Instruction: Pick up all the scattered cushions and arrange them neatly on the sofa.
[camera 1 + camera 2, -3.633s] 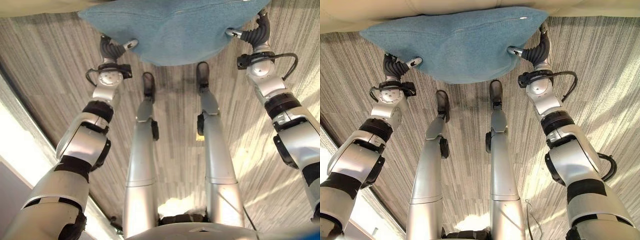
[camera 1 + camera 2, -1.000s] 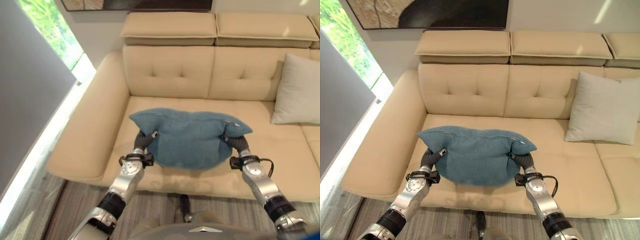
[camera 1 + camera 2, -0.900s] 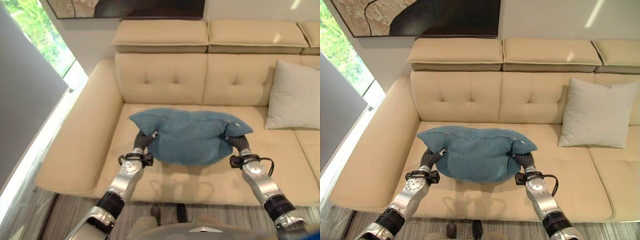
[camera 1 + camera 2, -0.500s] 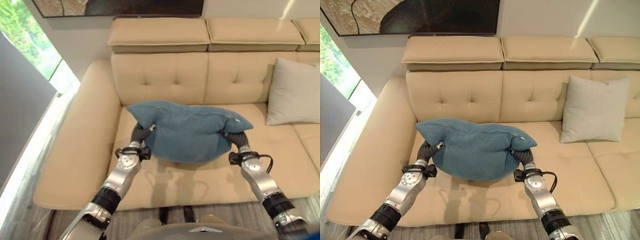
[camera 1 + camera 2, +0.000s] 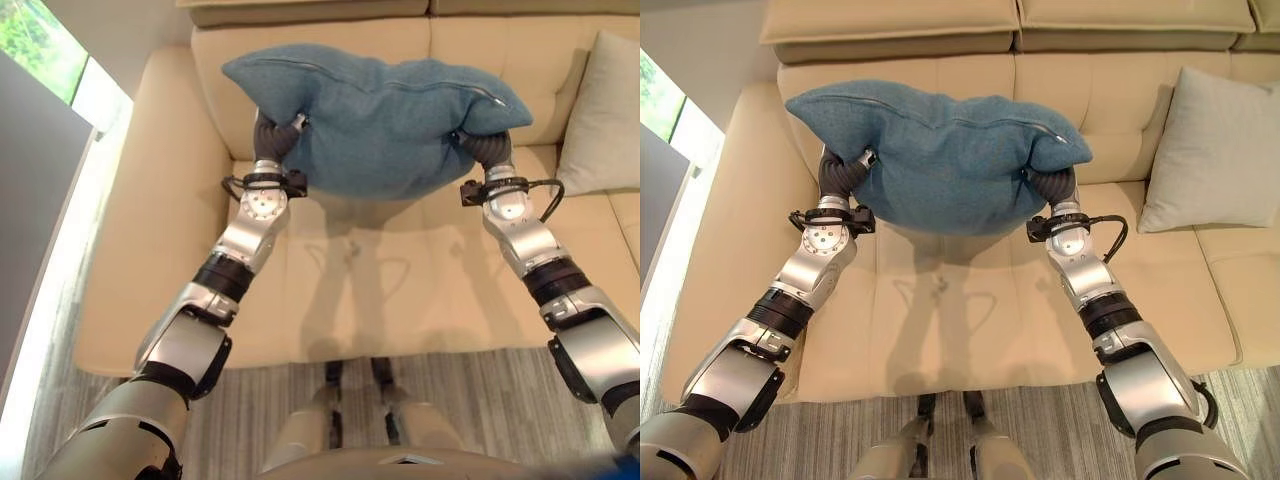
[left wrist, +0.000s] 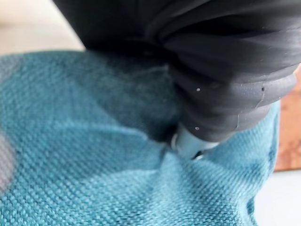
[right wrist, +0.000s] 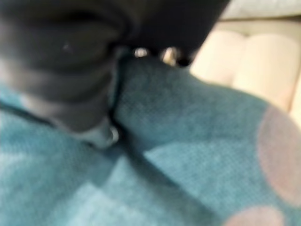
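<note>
Hands first: our left hand (image 5: 845,172) and our right hand (image 5: 1052,186) each grip one end of a blue cushion (image 5: 940,165), fingers curled into the cloth so that it bunches round them. We hold the cushion in the air between both hands, above the seat of a cream sofa (image 5: 960,310) and in front of its backrest, not touching either. Further to our right, a pale grey cushion (image 5: 1210,160) leans upright against the sofa's backrest.

Cushion (image 5: 940,160) above sofa (image 5: 970,310) seat; pillow (image 5: 1215,160) against backrest, right.
</note>
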